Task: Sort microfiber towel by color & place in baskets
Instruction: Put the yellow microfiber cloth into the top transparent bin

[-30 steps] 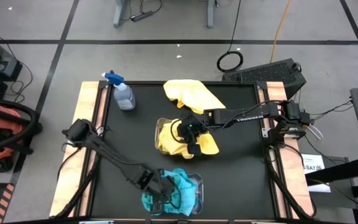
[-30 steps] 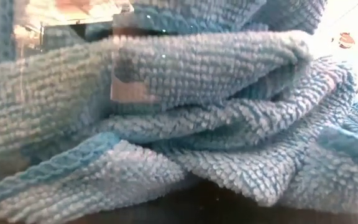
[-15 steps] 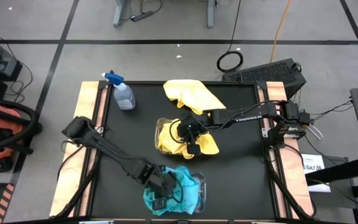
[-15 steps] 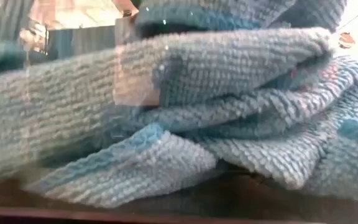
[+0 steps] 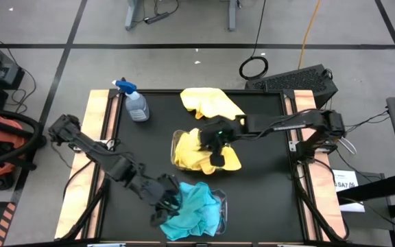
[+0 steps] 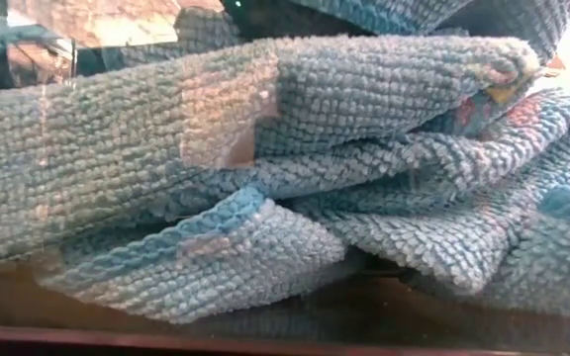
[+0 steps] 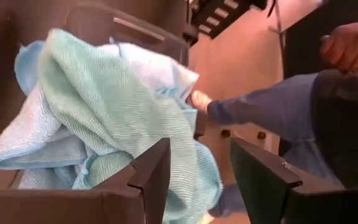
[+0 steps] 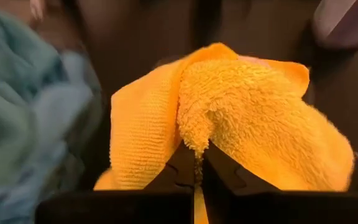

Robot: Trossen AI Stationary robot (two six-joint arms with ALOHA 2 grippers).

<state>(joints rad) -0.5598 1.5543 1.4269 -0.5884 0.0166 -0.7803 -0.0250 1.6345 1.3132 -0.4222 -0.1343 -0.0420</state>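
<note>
Teal-blue towels point(image 5: 194, 211) lie heaped in a clear basket point(image 5: 220, 200) at the table's near edge; they fill the low view point(image 6: 285, 178). My left gripper point(image 5: 162, 204) is open just left of that heap point(image 7: 110, 106), its fingers short of the cloth. Yellow towels point(image 5: 194, 156) lie in a second clear basket point(image 5: 176, 139) at mid-table. My right gripper point(image 5: 214, 135) is above them, shut on a yellow towel point(image 8: 229, 118). Another yellow towel point(image 5: 211, 103) lies flat on the table farther back. My right gripper pinches a bunched ridge of the yellow towel point(image 8: 195, 142) between its two fingers, coming from above and pointing down. The cloth bulges up over the fingertips and falls away on both sides. Its lower part lies on the yellow heap in the basket point(image 5: 225, 161).
A clear spray bottle with a blue trigger point(image 5: 134, 103) stands at the far left of the table. Past the table's near edge, the left wrist view shows a person's blue trouser leg and hand point(image 7: 353, 46). Bare black table point(image 5: 266, 185) lies right of both baskets.
My left gripper has drawn back off the teal heap toward the table's left, and its arm has swung farther left. The teal towels still lie heaped in their basket. My right gripper has moved a little toward the far edge with the yellow towel.
</note>
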